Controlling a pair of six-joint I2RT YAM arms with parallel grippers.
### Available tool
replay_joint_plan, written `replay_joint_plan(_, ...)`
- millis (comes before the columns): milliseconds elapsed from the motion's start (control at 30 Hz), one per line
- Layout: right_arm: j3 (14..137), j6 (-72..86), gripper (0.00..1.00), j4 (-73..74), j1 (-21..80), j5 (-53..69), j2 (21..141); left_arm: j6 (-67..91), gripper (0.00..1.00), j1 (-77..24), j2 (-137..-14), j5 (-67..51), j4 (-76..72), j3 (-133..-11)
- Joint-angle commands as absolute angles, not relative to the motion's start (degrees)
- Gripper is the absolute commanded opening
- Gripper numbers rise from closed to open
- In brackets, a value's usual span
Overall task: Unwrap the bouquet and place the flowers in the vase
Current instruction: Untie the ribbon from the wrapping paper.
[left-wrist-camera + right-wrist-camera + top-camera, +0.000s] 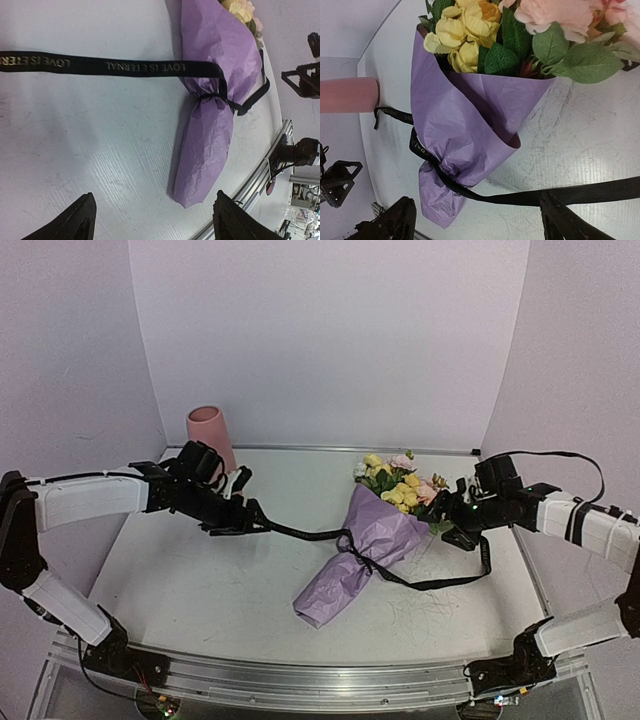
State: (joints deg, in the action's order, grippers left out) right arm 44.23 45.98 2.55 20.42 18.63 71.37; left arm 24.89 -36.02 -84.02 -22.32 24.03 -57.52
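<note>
Top external, bouquet (372,545) between left tool (250,506) and right tool (446,520), both spread wide

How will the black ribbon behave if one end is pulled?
The black ribbon looks limp: it lies flat and curving on the table, so it would likely trail, not push. It is cinched around the bouquet, so a tug may drag the whole, probably light, bunch rather than loosen the tie.
</note>
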Motion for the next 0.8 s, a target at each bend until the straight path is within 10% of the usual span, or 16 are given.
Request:
replay_joint_plan(0, 45.1, 49.2, 0.86, -2.0, 21.7, 17.5, 75.6, 26.9, 0.82, -40.9, -86.4, -24.6, 19.8, -57.7)
replay_joint_plan(767, 50.9, 53.2, 0.66, -9.1, 22.4, 15.1, 93.7, 23.9, 0.75, -46.7, -109.8, -34.2, 18.7, -72.0)
